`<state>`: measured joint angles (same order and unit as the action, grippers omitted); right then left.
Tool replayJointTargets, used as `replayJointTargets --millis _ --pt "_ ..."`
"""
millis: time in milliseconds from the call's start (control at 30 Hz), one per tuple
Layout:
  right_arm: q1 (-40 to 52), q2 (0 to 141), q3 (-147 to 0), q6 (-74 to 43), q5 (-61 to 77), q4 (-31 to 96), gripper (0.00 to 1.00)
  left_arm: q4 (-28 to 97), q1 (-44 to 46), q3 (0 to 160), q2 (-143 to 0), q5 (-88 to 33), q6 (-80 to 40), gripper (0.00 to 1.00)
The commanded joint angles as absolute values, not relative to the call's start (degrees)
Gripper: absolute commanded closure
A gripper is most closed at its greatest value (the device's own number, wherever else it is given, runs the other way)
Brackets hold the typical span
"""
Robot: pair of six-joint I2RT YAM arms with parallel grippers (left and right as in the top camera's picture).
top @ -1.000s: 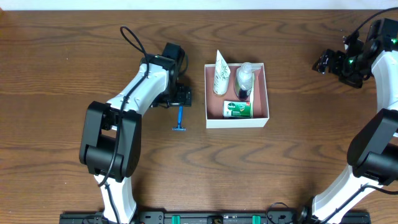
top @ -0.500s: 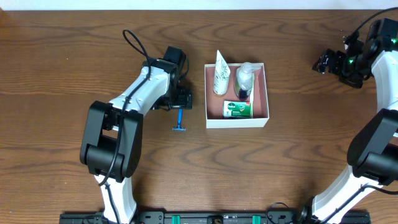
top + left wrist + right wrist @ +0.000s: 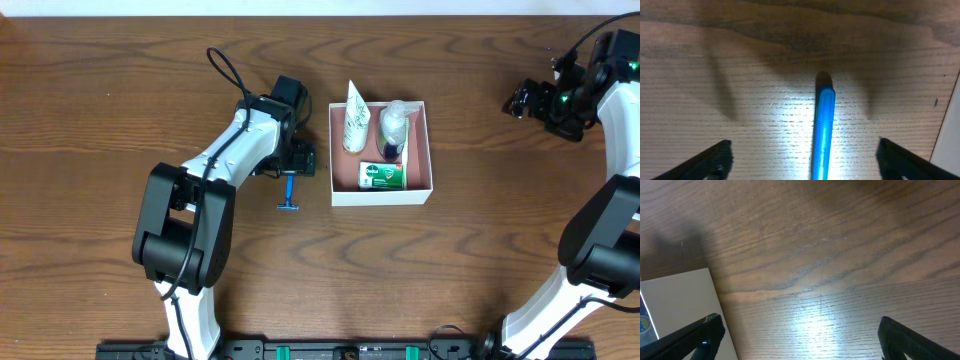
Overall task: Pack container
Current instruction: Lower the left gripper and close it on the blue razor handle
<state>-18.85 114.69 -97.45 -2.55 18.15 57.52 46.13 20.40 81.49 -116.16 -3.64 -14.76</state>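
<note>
Open left gripper is straddling a blue plastic razor, its head showing only overhead; right gripper is hanging open.

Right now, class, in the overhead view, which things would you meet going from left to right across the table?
Blue razor → container, holding white tube then clear bottle → right gripper.

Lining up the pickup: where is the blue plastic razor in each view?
Overhead: blue plastic razor lies just left of the white cardboard box.
Left wrist: its handle is at bottom centre; box wall at the right edge.
Right wrist: not in it; box wall lower left.
Shared landmark: the box.
</note>
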Motion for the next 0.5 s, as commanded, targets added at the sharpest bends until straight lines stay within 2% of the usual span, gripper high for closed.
replayJointTargets --millis 0,467 --pt "-19.1 114.6 -98.5 -2.1 18.2 57.4 0.01 46.4 20.3 80.5 -117.1 -2.8 -14.3 0.11" --pt "-19.1 114.6 -98.5 -2.1 18.2 57.4 0.01 44.8 20.3 77.3 -117.3 -2.8 -14.5 0.11"
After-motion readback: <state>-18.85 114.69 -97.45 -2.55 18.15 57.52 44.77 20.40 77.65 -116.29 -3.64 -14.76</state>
